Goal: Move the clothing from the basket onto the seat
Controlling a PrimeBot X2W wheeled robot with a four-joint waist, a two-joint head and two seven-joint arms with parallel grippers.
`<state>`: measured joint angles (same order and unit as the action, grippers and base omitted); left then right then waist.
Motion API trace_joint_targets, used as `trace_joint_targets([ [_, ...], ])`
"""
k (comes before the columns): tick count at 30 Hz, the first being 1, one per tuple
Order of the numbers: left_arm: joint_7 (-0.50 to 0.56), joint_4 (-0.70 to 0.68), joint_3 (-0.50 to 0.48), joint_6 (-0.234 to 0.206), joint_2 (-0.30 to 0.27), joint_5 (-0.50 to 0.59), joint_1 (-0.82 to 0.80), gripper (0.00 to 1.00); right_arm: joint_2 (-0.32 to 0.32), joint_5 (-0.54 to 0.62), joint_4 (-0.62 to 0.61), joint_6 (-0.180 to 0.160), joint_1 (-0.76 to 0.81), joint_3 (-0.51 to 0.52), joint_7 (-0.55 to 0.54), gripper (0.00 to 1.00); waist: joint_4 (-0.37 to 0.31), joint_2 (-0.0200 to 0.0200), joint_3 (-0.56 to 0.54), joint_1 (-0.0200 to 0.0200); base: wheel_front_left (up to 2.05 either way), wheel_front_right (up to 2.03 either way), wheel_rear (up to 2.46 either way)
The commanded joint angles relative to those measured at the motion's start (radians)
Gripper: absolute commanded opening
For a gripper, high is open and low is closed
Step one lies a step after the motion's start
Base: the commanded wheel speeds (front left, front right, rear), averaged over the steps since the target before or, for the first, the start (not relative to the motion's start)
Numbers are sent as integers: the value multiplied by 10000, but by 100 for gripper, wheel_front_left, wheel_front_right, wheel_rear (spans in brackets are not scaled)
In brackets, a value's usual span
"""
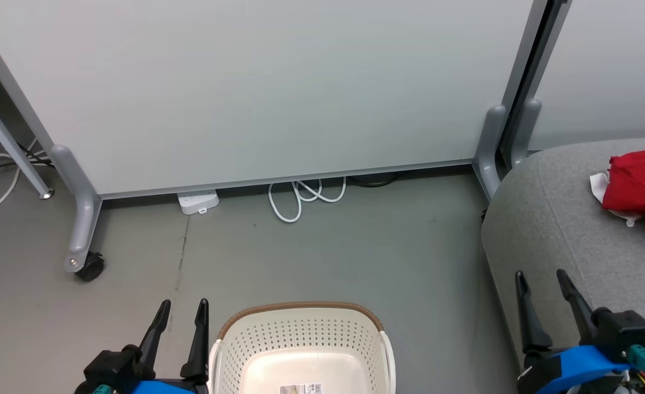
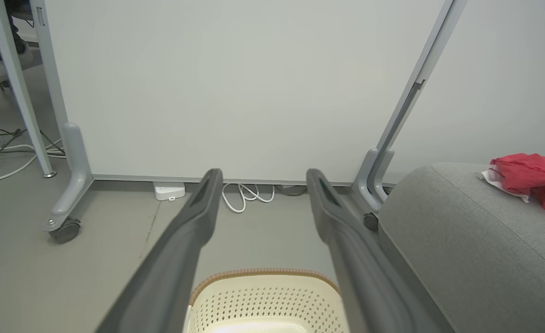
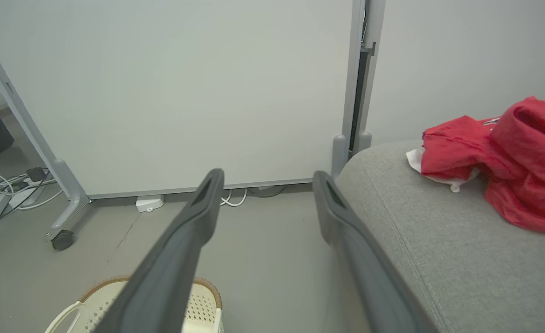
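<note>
Clothing: red fabric crumpled in one heap, with a white edge at its left side and a trace of white striping at the far right of the head view. It lies on top of the seat, well apart from the basket. Seat: grey upholstery with a rounded corner and a stitched seam along the top, standing on the floor to the right of the basket. Basket: cream-white with perforated walls and a brown woven-look rim, upright on the floor at the bottom centre of the head view, between the two grippers. Its smooth inner bottom shows, with a printed label on it. Left gripper: two dark fingers spread wide with nothing between them, just left of the basket's left wall, pointing toward the partition panel. Right gripper: fingers likewise spread wide and holding nothing, at the near edge of the seat and well short of the clothing. Partition panel: pale, on grey legs, one leg ending in a black caster. White cable: looped on the floor under the panel's lower edge. White power block: on the floor beside the cable, also at the panel's lower edge.
</note>
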<state>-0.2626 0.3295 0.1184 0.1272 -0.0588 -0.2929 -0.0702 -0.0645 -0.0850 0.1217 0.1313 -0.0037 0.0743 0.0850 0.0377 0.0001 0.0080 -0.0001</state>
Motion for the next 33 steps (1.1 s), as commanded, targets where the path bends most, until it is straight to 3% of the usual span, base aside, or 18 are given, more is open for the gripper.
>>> trace_joint_targets([
  [1,-32,47,-76,40,-26,18,118,100,63,125,-188,-11,213,-30,-97,100,59,-1,-55,1,0,0,0],
  [10,-32,214,-64,44,14,64,88,100,151,220,-934,-11,583,-65,-460,100,176,-1,-119,1,0,0,0],
  [26,-32,193,-100,46,35,51,133,100,157,-194,-811,-11,579,-178,-386,100,291,-1,2,1,0,0,0],
  [27,2,224,-81,-2,63,44,22,0,123,-125,-800,2,546,-165,-412,0,295,-1,3,2,0,0,0],
  [33,51,644,-76,-10,123,15,264,0,132,-137,-292,2,595,-161,-428,0,295,-1,4,2,0,0,0],
])
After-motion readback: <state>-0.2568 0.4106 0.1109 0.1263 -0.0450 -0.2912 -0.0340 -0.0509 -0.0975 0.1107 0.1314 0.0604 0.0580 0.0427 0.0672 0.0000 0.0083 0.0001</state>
